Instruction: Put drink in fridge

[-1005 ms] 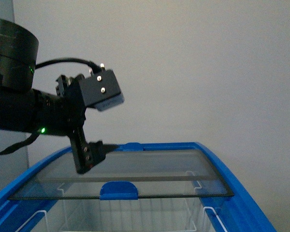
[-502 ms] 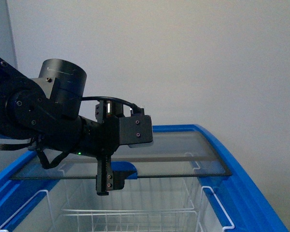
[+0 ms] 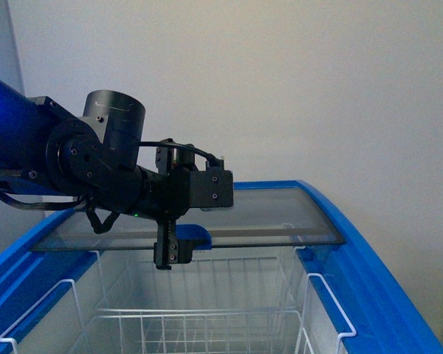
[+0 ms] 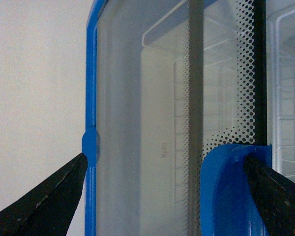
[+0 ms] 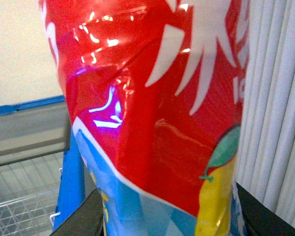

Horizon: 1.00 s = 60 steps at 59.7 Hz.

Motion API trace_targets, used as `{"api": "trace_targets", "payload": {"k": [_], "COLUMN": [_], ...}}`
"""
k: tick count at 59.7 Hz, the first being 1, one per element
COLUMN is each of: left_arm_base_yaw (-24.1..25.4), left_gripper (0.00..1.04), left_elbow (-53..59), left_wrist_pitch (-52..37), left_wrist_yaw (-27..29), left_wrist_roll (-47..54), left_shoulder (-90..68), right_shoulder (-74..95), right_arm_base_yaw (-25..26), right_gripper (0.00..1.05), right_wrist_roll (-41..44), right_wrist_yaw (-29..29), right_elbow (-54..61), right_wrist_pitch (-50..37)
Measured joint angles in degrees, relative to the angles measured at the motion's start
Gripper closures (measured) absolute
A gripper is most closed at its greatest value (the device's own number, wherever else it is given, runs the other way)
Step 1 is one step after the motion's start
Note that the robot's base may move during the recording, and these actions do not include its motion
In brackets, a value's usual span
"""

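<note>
Two black fingers [image 4: 44,206] of the left gripper [image 4: 164,160] stand spread wide apart, with nothing pinched between them. In the gap, close beside one finger, sits the blue handle [image 4: 228,191] fixed to the edge of the sliding glass lid [image 3: 273,217]. Whether finger and handle touch cannot be told. Beyond the fingertips the glass runs on to the far blue rim of the fridge [image 3: 373,265], its border printed with black dots.

In the front view this gripper hangs over the fridge, one finger pointing down at the lid's near edge, just beside the handle. Below the gripper and on the robot's side of it the fridge is uncovered. A white wire basket [image 3: 199,324] sits inside, and only its own wires and the pale inner walls show there. On the far side of the gripper the lid covers the rest, and more basket wires show through the glass. A plain pale wall [image 3: 317,88] stands behind.

The right gripper [image 5: 168,191] is pressed onto the drink [image 5: 152,98], one dark finger on each side of the bottle's lower part. The creased red label with white lettering fills the space between them, above a band of blue and yellow. Cap and liquid are out of view. Past the bottle on one side show the fridge's blue rim, the lid's edge and a corner of the basket, so the drink is held outside the fridge, not yet in it. On the other side is a white ribbed surface [image 5: 280,98].
</note>
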<state>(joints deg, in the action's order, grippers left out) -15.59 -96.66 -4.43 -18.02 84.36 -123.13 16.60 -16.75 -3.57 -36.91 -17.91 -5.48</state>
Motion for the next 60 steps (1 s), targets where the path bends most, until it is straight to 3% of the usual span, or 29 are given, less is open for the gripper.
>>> {"api": "trace_targets", "payload": {"k": [18,27,36,46,50,54,60], "left_arm_base_yaw": [0.83,1.86,1.42,1.09,1.42,1.66,4.42], "left_gripper": [0.08,0.08,0.08,0.08,0.10,0.18,0.31], "left_elbow": [-3.37,0.55,17.46,42.21,50.10,58.14,68.78], "left_wrist_pitch": [-9.25,-18.36,-16.50,-13.35,-12.48,-19.71,-26.58], "left_wrist_yaw": [1.81,11.98,17.49,15.10,16.44,23.76,26.49], "left_wrist_roll": [-1.29,-9.97,-37.44,-67.14,-74.34,-77.90,-80.74], "left_shoulder": [-2.69,-0.13,14.38,40.02,48.04,54.12,63.58], "right_shoulder": [0.00,0.00,0.00,0.00,0.00,0.00,0.00], "right_arm_base_yaw": [0.00,0.04,0.04,0.07,0.07,0.07,0.07], "right_gripper": [0.63,0.63,0.63,0.63,0.63,0.63,0.63], "right_wrist_roll": [0.00,-0.02,0.00,0.00,0.00,0.00,-0.02], "right_wrist_yaw": [-0.09,-0.42,0.17,-0.20,-0.17,-0.17,-0.11], "right_elbow": [0.00,0.00,0.00,0.00,0.00,0.00,0.00], "right_wrist_pitch": [0.00,0.00,0.00,0.00,0.00,0.00,0.00]}}
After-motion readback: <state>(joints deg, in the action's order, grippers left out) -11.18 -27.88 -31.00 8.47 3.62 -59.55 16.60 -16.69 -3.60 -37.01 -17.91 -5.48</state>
